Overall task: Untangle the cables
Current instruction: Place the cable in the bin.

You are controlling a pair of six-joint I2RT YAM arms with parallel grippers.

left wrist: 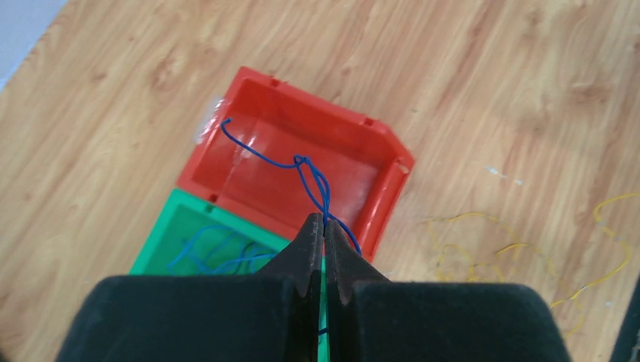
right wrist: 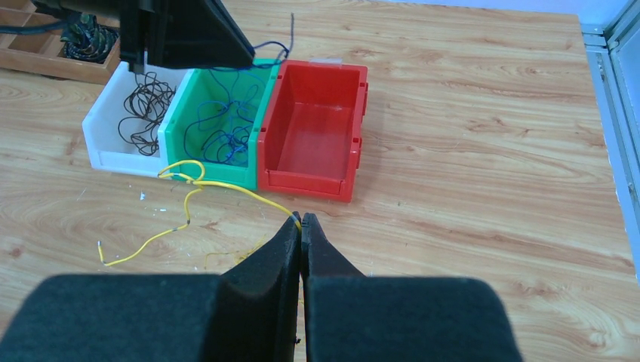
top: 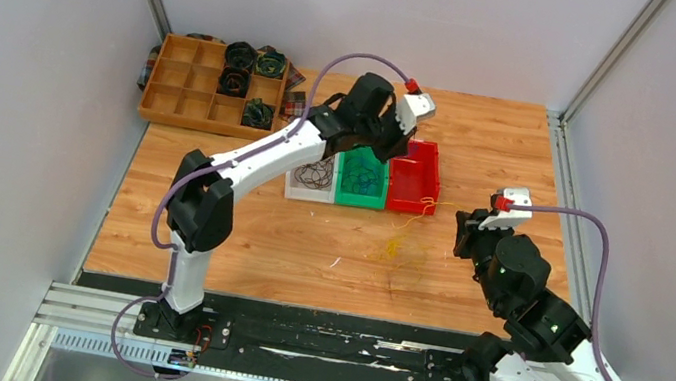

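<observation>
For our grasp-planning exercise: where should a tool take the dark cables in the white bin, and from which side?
Probably pinch one outer loop of the dark cables from above: they lie coiled inside the white bin, whose walls block sideways approaches.

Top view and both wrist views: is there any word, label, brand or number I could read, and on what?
None: no text, number or logo shows on the red bin, the green bin, the white bin, the wooden tray or the arms in any view.
</observation>
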